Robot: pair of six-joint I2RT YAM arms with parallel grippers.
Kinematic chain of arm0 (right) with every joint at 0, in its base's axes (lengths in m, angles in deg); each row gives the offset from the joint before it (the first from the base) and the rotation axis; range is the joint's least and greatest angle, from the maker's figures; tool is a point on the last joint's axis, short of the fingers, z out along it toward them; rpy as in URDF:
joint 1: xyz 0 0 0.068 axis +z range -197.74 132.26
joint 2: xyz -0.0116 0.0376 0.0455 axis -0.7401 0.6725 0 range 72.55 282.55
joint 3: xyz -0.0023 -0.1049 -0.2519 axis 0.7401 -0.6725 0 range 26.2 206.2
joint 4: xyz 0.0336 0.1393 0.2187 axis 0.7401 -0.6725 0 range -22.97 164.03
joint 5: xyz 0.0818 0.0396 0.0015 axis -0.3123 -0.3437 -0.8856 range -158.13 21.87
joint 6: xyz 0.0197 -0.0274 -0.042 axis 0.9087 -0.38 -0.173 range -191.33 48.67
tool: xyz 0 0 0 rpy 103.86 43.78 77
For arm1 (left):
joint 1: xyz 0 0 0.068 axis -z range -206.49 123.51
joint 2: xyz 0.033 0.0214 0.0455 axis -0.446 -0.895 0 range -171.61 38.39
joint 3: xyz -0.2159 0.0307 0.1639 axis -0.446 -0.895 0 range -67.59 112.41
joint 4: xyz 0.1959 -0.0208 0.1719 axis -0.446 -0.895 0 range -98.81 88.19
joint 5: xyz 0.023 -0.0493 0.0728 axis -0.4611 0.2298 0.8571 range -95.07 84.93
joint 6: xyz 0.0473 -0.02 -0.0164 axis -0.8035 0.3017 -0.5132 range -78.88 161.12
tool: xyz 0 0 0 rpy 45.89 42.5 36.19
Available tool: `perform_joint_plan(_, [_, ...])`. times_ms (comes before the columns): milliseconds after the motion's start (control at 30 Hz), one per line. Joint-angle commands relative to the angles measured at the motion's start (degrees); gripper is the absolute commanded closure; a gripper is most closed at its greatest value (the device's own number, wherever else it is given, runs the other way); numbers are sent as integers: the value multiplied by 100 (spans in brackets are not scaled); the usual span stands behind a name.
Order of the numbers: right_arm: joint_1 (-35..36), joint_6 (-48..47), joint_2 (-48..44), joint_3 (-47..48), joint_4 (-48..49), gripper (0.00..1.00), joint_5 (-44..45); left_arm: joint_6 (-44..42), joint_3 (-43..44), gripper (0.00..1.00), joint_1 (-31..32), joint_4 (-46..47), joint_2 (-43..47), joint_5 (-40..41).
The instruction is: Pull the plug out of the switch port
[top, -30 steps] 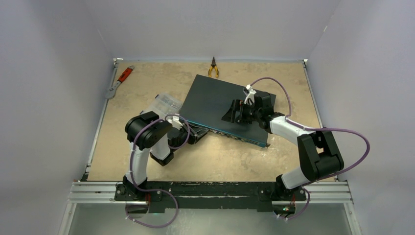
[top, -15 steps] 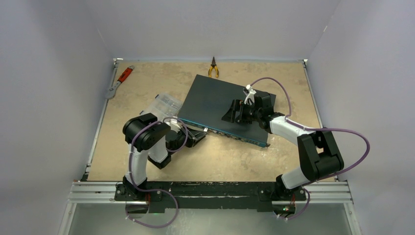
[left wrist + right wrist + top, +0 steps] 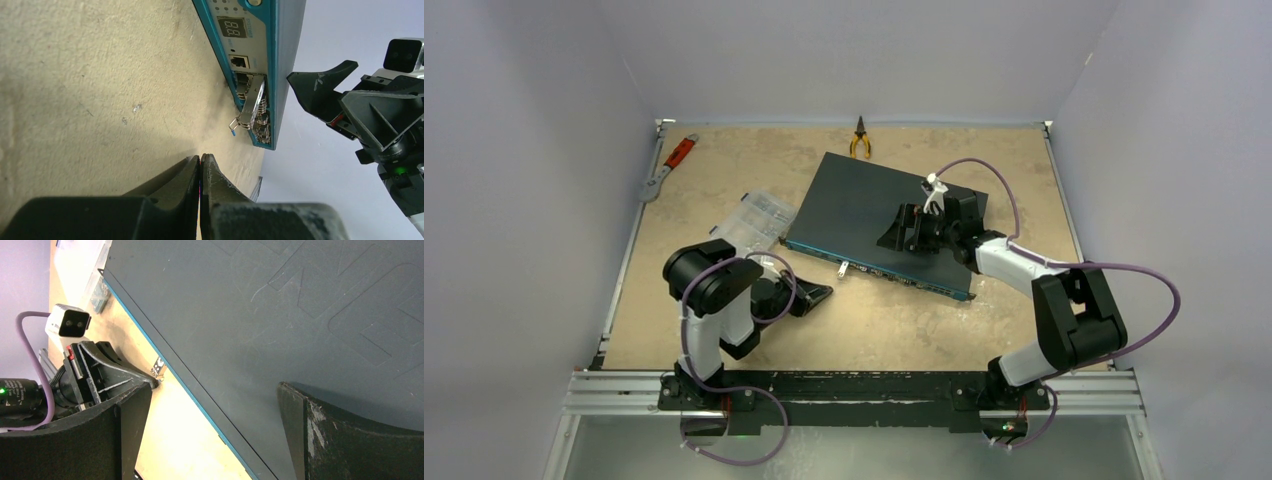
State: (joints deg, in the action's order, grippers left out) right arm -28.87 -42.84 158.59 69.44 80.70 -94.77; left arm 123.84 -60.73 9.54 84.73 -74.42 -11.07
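Note:
The switch (image 3: 864,205) is a flat dark-teal box lying askew mid-table, its blue-edged port face (image 3: 252,60) turned toward the arms. A silver plug (image 3: 250,106) sticks out of one port with its wire latch hanging open; it also shows in the top view (image 3: 844,268) and the right wrist view (image 3: 159,367). My left gripper (image 3: 201,159) is shut and empty, low over the table a short way in front of the plug (image 3: 812,296). My right gripper (image 3: 911,229) is open over the switch's top (image 3: 212,390), holding nothing.
A clear plastic compartment box (image 3: 759,215) lies against the switch's left end. Yellow-handled pliers (image 3: 860,140) lie at the back edge and a red-handled wrench (image 3: 669,165) at the back left. Grey walls enclose the table on three sides.
My left gripper has drawn back from the port face toward the near left, shut and empty. The plug now shows sticking out of the port. The right arm has not moved.

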Motion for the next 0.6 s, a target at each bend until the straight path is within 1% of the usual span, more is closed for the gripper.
perform_joint_plan(0, [34, -81, -153, -159, -211, 1, 35, -191, -167, 100, 6, 1519, 265, 39])
perform_joint_plan(100, [29, -72, -155, -175, -202, 1, 35, -177, -129, 81, 9, 1480, 306, 0])
perform_joint_plan(167, [32, -78, -151, -168, -206, 1, 35, -217, -72, 71, 10, 1344, 363, -22])
perform_joint_plan(233, [29, -80, -149, -162, -211, 1, 35, -341, 52, 65, 10, 1027, 490, -83])
perform_joint_plan(333, [33, -91, -149, -158, -219, 1, 44, -659, 271, 61, 10, 131, 894, -134])
perform_joint_plan(400, [29, -102, -149, -143, -232, 1, 57, -914, 423, 59, 10, -661, 1321, -79])
perform_joint_plan(467, [32, -107, -134, -156, -224, 1, 62, -1329, 651, 57, 16, -1822, 1874, 82])
perform_joint_plan(567, [32, -100, -99, -167, -198, 1, 49, -2142, 1288, 52, 80, -4128, 2837, 550])
